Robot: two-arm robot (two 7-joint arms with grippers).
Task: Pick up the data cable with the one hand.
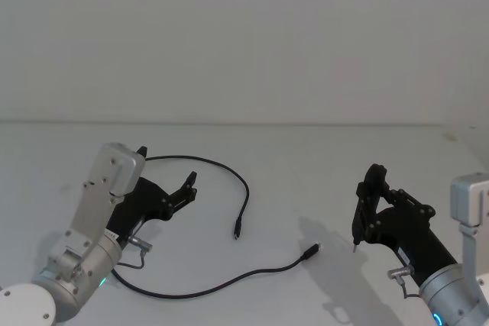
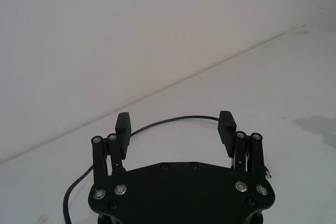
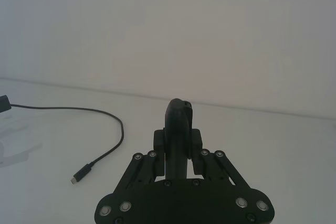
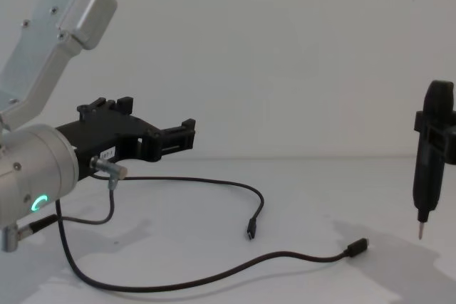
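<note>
The left claw (image 1: 166, 166), released, hung above the data cable (image 1: 246, 200), which arced toward 3 o'clock; the right claw (image 1: 370, 202), farther off, grasped a pen-shaped tool (image 4: 429, 154).

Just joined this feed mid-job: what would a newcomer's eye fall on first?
The data cable sprawls in a long black loop across the white table, both plugs lying free near its middle. The left pincer hovers open above the cable's far arc, while the right pincer, on the right, grips a pen-shaped tool, tip down.
</note>
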